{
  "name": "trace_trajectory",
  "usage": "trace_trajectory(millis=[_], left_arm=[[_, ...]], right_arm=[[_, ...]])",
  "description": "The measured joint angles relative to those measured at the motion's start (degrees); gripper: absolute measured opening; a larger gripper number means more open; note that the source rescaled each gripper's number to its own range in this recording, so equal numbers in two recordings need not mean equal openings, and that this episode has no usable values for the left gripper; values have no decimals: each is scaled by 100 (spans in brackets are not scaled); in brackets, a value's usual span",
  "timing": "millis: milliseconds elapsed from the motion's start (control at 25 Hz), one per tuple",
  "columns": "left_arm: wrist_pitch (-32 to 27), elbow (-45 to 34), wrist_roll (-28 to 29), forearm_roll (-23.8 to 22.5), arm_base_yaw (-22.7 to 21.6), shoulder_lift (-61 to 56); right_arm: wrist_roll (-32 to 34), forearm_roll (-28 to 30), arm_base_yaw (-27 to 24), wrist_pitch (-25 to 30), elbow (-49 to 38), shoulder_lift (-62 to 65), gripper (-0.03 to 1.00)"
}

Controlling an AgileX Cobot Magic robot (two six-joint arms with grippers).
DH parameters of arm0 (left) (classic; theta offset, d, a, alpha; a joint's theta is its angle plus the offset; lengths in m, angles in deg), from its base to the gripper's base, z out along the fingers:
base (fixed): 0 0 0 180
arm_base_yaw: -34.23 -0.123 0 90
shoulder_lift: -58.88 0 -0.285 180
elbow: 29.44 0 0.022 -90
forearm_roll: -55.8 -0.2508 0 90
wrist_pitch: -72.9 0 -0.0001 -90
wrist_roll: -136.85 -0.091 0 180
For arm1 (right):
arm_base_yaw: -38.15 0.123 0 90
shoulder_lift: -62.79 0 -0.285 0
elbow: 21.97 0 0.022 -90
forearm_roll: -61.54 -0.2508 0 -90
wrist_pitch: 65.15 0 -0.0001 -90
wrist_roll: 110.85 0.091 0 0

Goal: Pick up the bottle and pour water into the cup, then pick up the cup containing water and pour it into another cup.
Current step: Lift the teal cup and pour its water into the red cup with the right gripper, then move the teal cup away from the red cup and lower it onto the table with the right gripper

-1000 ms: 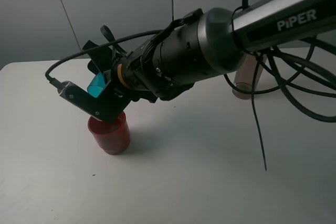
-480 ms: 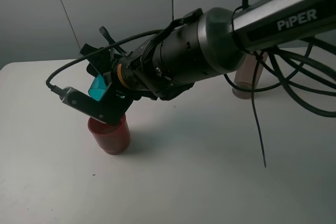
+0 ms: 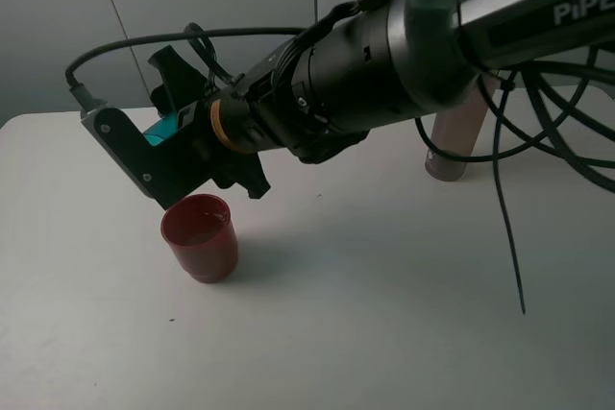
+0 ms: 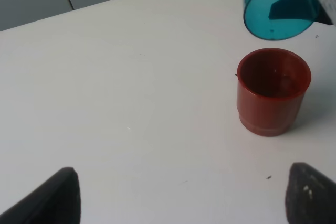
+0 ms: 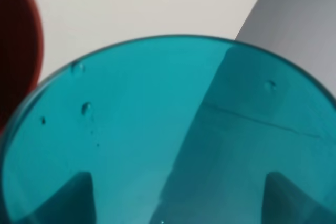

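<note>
right end effector (image 3: 168,146) grips teal cup (image 3: 161,129) (tipped) | above red cup (image 3: 200,237) | bottle (image 3: 458,132) far right

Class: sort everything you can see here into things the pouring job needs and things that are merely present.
Needed for the job:
- teal cup, held in the right claw
- red cup

Merely present:
- grey-brown bottle
- white table
- black cables

White matte tabletop (image 3: 365,314) filling most of the scene, a few tiny dark specks on its surface, grey panelled wall (image 3: 240,16) behind, thin seams running down between panels
</note>
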Motion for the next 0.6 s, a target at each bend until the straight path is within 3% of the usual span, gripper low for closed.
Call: trace_trajectory(millis=[160, 280, 440, 600], left_arm=[[0, 0, 0, 0, 0, 0], [0, 0, 0, 0, 0, 0], [0, 0, 0, 0, 0, 0], [0, 0, 0, 0, 0, 0]], right_arm=[[1906, -123, -400, -868, 0, 320, 8], [2694, -662, -830, -1343, -39, 440, 8], [2825, -1531, -1390, -1690, -323, 486, 8], [2262, -2467, -1793, -1861, -703, 486, 8]])
